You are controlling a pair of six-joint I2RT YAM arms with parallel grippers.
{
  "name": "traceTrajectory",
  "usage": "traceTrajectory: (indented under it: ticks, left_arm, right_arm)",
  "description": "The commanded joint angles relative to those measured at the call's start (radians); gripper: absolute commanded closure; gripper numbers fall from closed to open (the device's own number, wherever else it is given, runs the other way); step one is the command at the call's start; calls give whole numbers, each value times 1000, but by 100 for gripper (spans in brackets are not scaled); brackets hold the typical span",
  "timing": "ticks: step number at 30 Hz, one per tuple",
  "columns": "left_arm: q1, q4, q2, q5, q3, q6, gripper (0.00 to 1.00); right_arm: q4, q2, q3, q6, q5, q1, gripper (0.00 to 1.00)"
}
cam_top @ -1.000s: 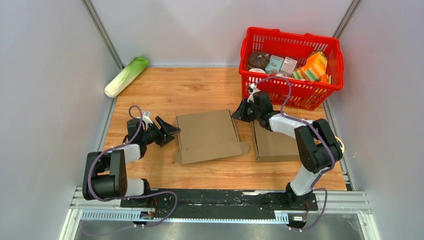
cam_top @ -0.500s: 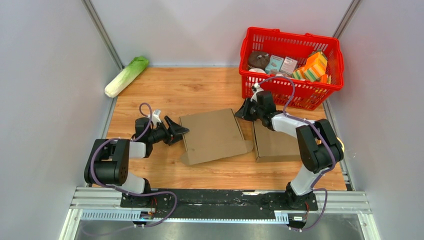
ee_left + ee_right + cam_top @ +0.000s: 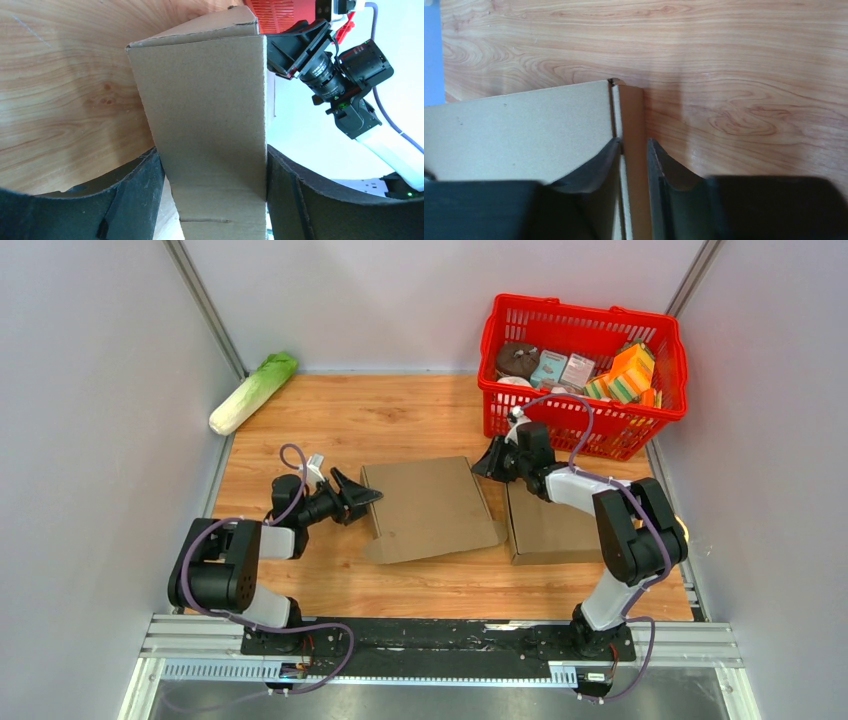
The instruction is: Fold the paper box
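The brown paper box lies mostly flat at the middle of the wooden table. Its left side is raised. My left gripper is open at that left edge. In the left wrist view the cardboard panel stands upright between the wide-spread fingers of the left gripper. My right gripper is at the box's far right corner. In the right wrist view the right gripper is shut on a narrow side flap beside the pale panel.
A second flat cardboard piece lies to the right of the box, under the right arm. A red basket with several groceries stands at the back right. A cabbage rests against the left wall.
My left gripper has moved slightly right, staying at the box's left edge. The box has shifted slightly right. The right gripper has barely moved.
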Motion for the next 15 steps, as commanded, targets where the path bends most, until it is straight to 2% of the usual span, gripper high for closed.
traceTrajectory:
  ticks: [1,3,4,6,7,8,9,11,12,15]
  left_arm:
    - [-8,96,-39,2,1,-60,31]
    - [-8,98,-43,2,-4,-98,40]
    - [-8,99,-56,3,-5,-115,42]
    - [-6,61,-74,11,-4,-160,51]
    - [-6,17,-100,16,3,-165,55]
    - [-5,-43,-114,22,19,-168,56]
    - [-5,-139,-131,38,29,-163,59]
    - [-2,-221,-183,46,50,-163,60]
    - [7,-303,-201,46,55,-169,60]
    - [26,-414,-289,42,75,-188,60]
  right_arm:
    - [-81,11,-18,-31,35,14,63]
    - [-168,-19,16,-30,40,24,52]
    - [-211,-39,30,-28,48,28,36]
    - [-368,-114,70,-59,77,44,21]
    - [-430,-148,115,-79,101,52,8]
    - [-484,-221,134,-100,147,58,1]
    - [-551,-260,143,-140,162,73,0]
    - [-605,-355,185,-192,204,101,0]
    - [-660,-377,198,-247,219,145,0]
    - [-727,-441,252,-299,262,246,0]
